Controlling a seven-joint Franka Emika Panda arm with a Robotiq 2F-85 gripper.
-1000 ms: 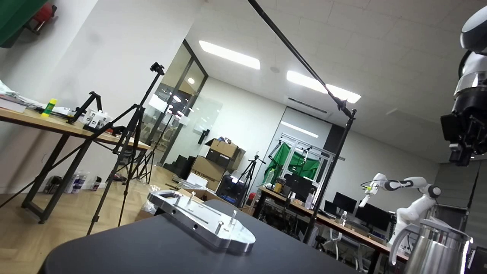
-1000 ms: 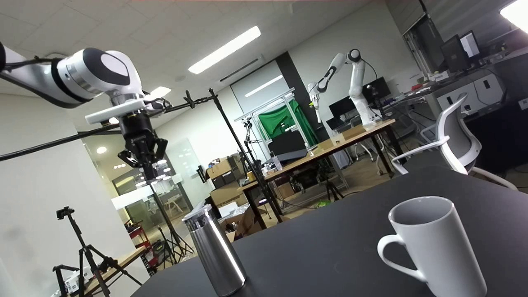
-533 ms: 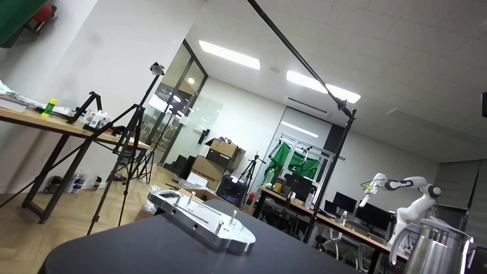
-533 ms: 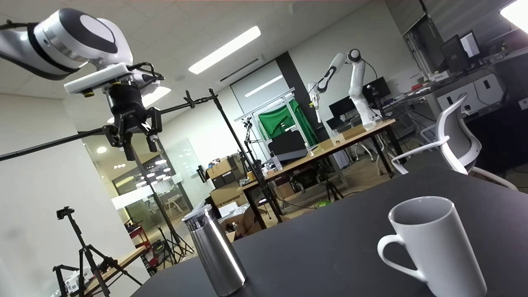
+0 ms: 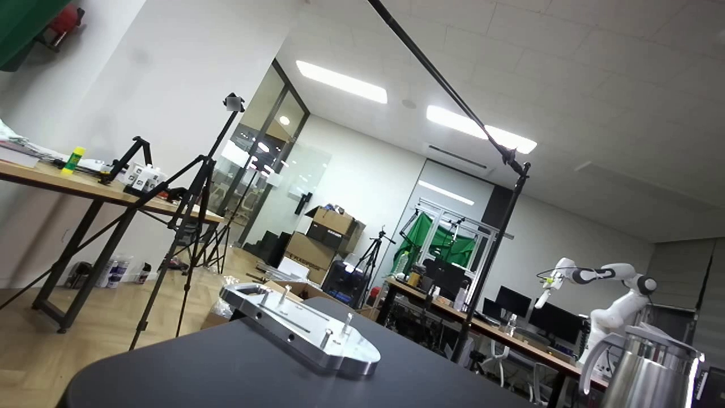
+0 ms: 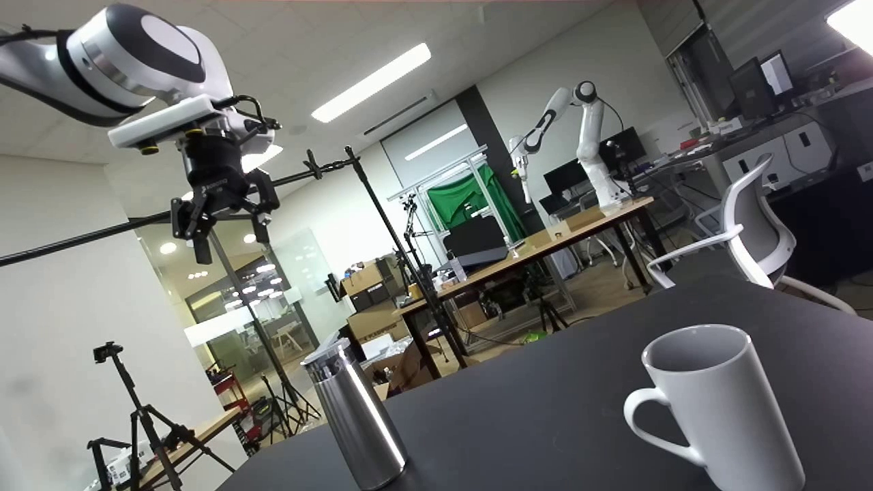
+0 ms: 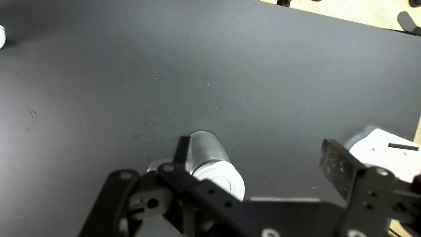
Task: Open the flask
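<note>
Claw (image 6: 232,243) wide now (narrow 1 s ago), higher than & apart from flask (image 6: 358,416), which stands upright on tbl (image 6: 518,436), lid (image 7: 228,176) on. Wrist view: finger (image 7: 181,151) part-hides flask. Mug (image 6: 723,402) well apart; metal plate (image 5: 306,328) nr tbl edge.

wrist view: flask (image 7: 215,166), 6 o'clock, was partly hidden behind the gripper (image 7: 256,153); the whitish device (image 7: 388,156), toward 3 o'clock, lay partly out of frame; a white thing (image 7: 2,37) at 10 o'clock was too cropped to name. in an exterior view, the flask (image 5: 651,377) was cut off by the frame at 4 o'clock.
</note>
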